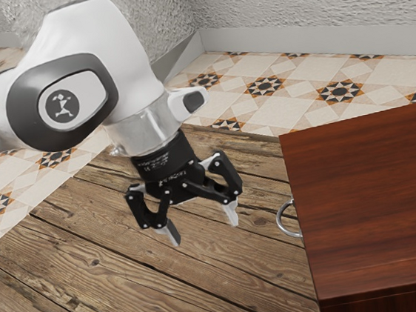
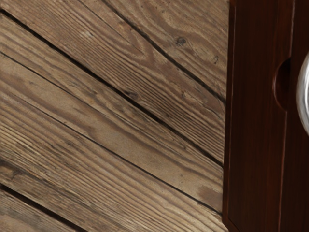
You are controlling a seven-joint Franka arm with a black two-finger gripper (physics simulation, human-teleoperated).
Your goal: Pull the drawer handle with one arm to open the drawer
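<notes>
I'm hanging the arm (image 1: 74,88) in from the exterior view's upper left, with the gripper (image 1: 202,227) pointing down over the plank table (image 1: 95,287). The jaws are sitting wide open, gripping nothing. The drawer handle (image 1: 285,218), a metal ring, is sticking out of the dark wood cabinet (image 1: 376,198) near the gripper, not touching it. The drawer's insides are staying hidden.

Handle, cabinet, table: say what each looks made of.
Handle: probably polished metal; silvery with bright glints.
Cabinet: dark reddish wood, seemingly varnished; fine straight grain, soft sheen.
Table: bare, weathered planks; coarse grain, knots, dark seams, matte.
</notes>
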